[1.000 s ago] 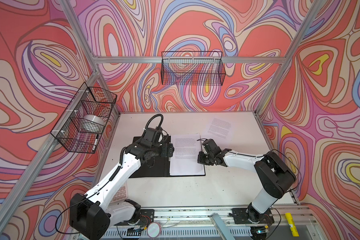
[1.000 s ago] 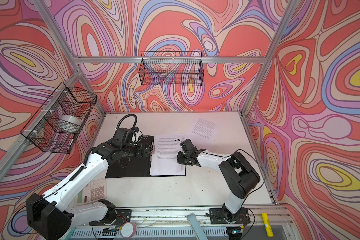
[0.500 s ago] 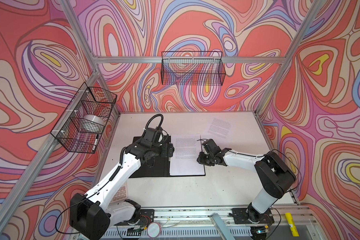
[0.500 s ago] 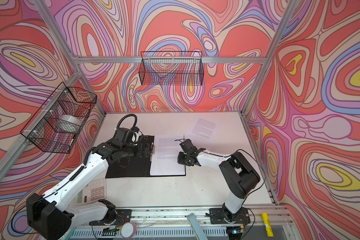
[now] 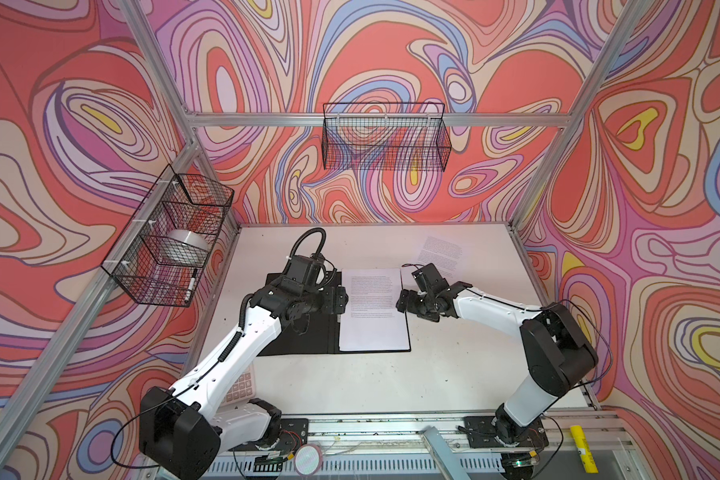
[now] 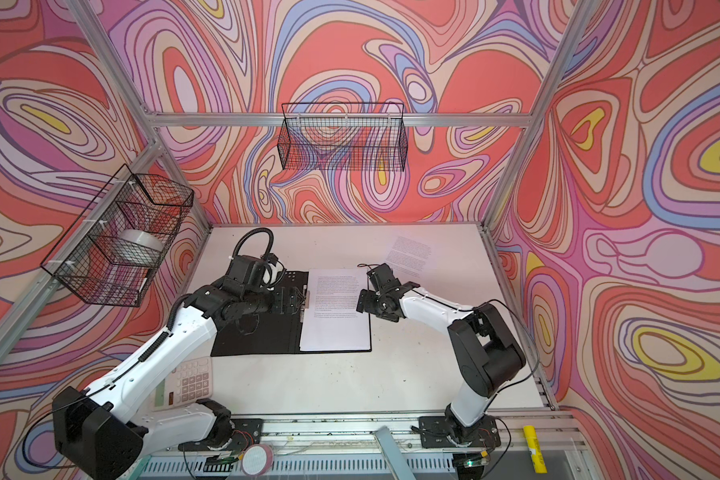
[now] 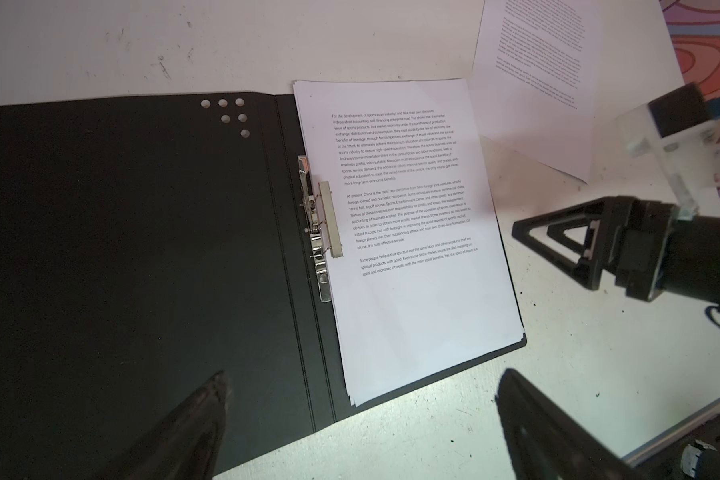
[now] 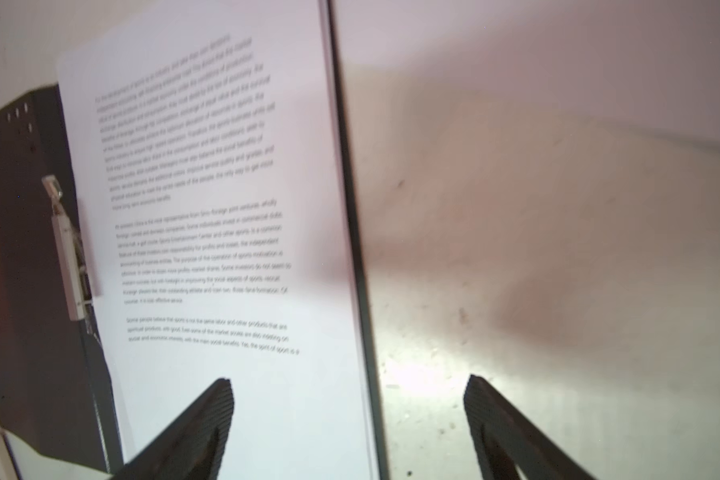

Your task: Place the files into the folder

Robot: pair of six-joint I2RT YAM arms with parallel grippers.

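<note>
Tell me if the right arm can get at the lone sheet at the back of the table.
Probably yes. The loose sheet lies flat just beyond the right pincer, which is open and empty at the folder edge; nothing stands between them. Gripping a flat sheet may be fiddly.

Both top views: bright, even light from overhead. Soft, short shadows lie under the arms on the bench (image 5: 350, 382). Frame posts splay outward toward the picture edges (wide lens).

Left wrist view: dimmer. Folder (image 7: 121, 249) interior reads near black, print on the files (image 7: 408, 199) is sharp, and the foreground jaws are soft.

Right wrist view: print blurred throughout, pinkish cast, one glare patch on the bench between the jaws.
</note>
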